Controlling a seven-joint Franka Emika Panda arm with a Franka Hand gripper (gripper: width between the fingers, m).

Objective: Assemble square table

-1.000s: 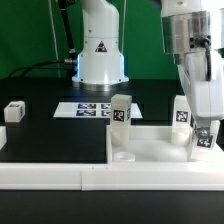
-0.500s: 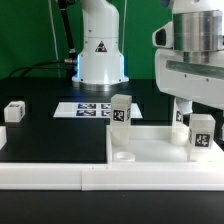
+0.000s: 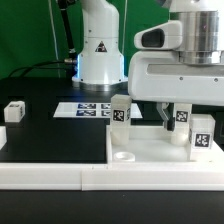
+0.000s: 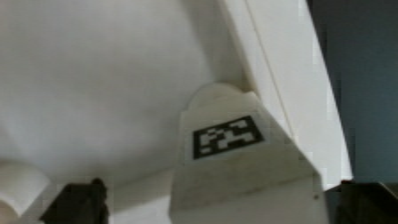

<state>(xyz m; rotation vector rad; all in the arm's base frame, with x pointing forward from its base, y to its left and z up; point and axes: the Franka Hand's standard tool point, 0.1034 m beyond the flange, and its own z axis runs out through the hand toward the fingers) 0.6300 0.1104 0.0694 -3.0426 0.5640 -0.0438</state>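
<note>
Standing upright in its near-right corner socket, the leg (image 3: pixel 202 136) needs no holding, so the gripper (image 3: pixel 172 116) hangs above the square table (image 3: pixel 150 145), fingers let go.

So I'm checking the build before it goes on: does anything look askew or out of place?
Nothing looks askew. Three legs stand upright on the slab: one at the back, two to the exterior view's right. A fourth leg sits apart on the table, not yet mounted.
</note>
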